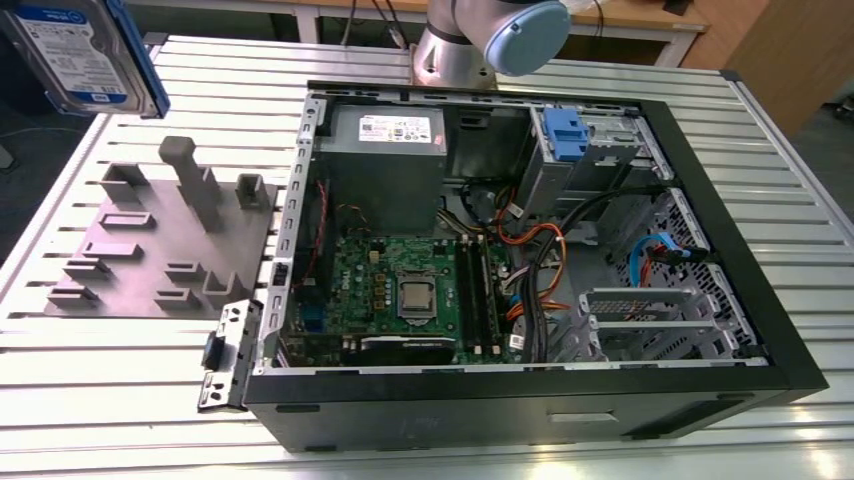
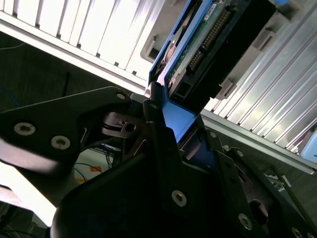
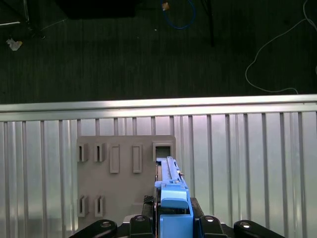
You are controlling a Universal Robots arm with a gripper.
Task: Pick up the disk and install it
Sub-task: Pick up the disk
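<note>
Clamping the gripper point(image 2: 181, 130) shut on the disk point(image 2: 203, 54) by its smooth blue plastic carrier point(image 2: 176, 116), pressing black jointed fingers point(image 2: 154, 119) against either side of the frame. Holding it on edge in the air, clear of the worktop point(image 3: 247, 158), baring a green circuit board point(image 2: 183, 64) and a row of connector pins point(image 2: 213, 32) in the second wrist view. Hanging above the flat grey fixture plate point(image 3: 124, 188) with its rectangular slots, near the ribbed aluminium worktop's edge, apart from the open black sheet-metal computer case point(image 1: 534, 400).
</note>
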